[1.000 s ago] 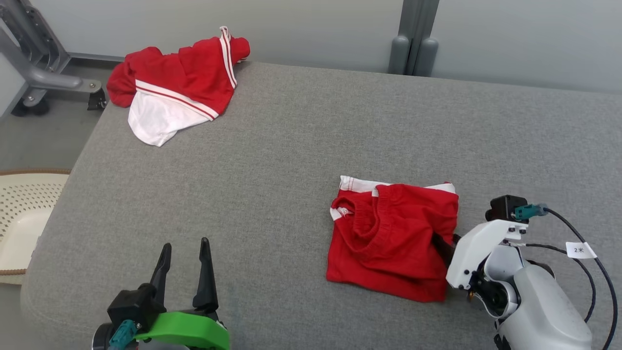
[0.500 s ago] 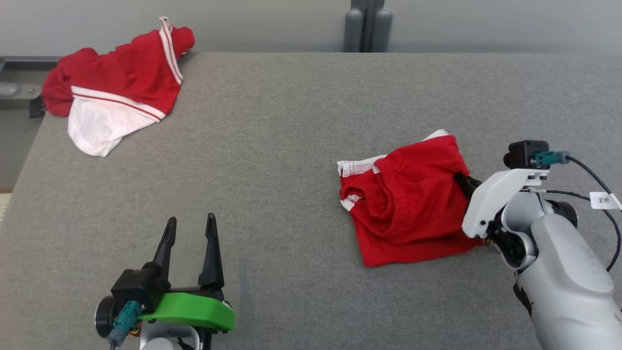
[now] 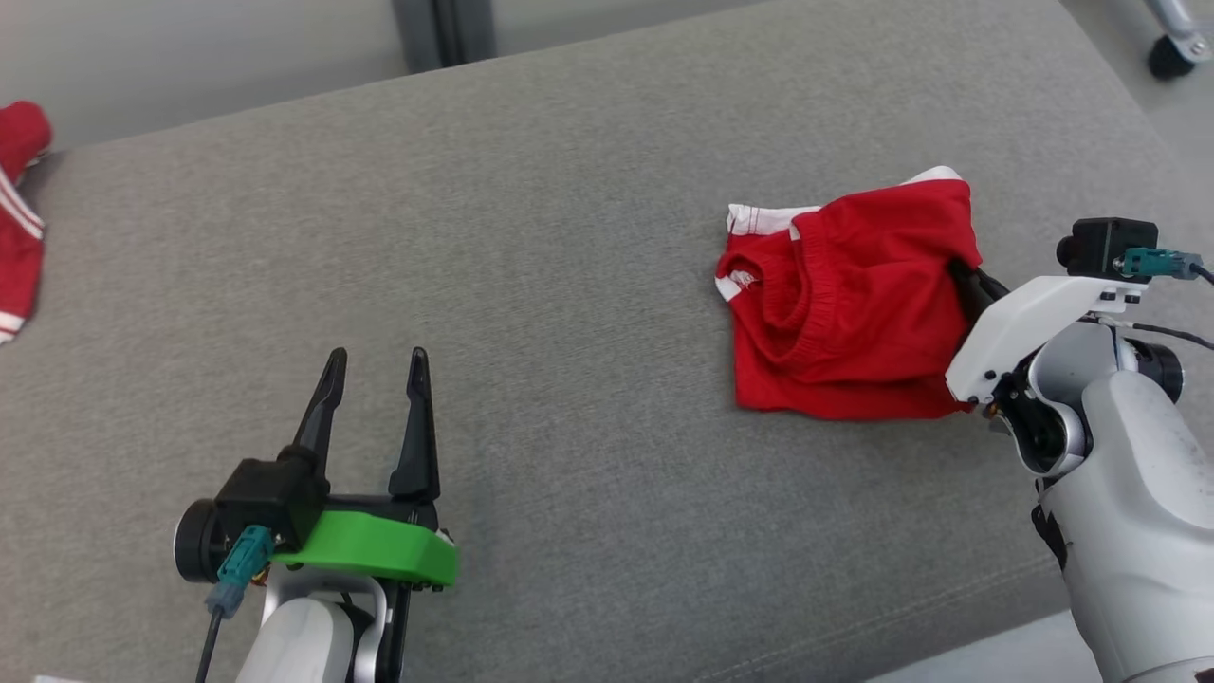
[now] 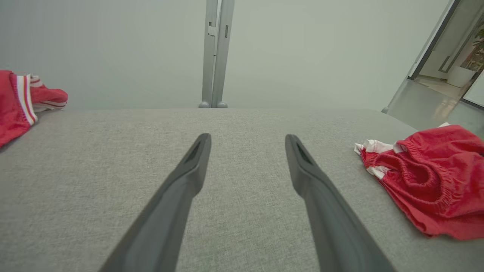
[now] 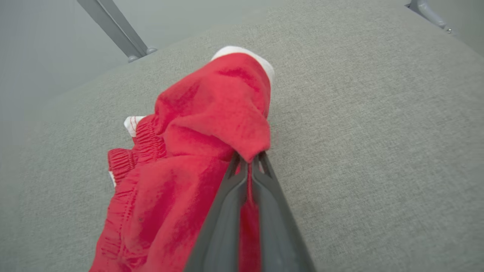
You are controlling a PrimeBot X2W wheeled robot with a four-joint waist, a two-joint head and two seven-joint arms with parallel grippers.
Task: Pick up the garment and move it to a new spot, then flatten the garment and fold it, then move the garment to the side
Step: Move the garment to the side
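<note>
The red shorts (image 3: 854, 304) lie folded on the grey counter (image 3: 531, 237), close to its right edge. They are soft, light cloth, so I judge they will sag and may unfold if lifted by one thin layer. A hold on the thick folded edge, through all layers, seems safest. The right gripper (image 5: 247, 160) has its jaws clamped together on the right edge of the shorts. The left gripper (image 3: 377, 356) hovers near the front edge, jaws apart and holding nothing. Another red and white garment (image 3: 17, 218) lies at the left edge.

Grey padded surface (image 3: 569, 285), grey post (image 4: 214, 56) behind
</note>
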